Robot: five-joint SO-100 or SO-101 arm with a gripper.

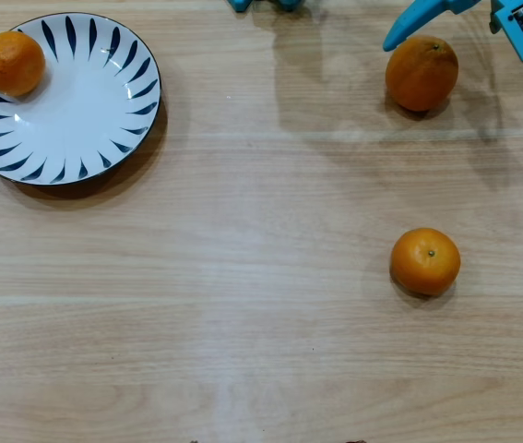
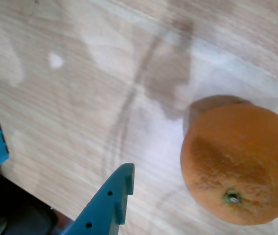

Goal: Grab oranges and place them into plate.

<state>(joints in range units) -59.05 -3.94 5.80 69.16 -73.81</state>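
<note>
A white plate [image 1: 86, 101] with dark blue rim strokes lies at the top left of the overhead view. One orange [image 1: 12, 63] rests on its left rim. A larger orange [image 1: 421, 72] sits on the table at the top right, and a third orange [image 1: 425, 261] lies lower right. My blue gripper [image 1: 459, 44] is open above the larger orange, its fingers spread to either side. In the wrist view the larger orange [image 2: 239, 164] lies to the right of one finger [image 2: 114, 196], apart from it. The gripper [image 2: 63, 156] holds nothing.
The table [image 1: 261, 277] is light wood. Parts of the blue arm base [image 1: 261, 5] show at the top edge of the overhead view.
</note>
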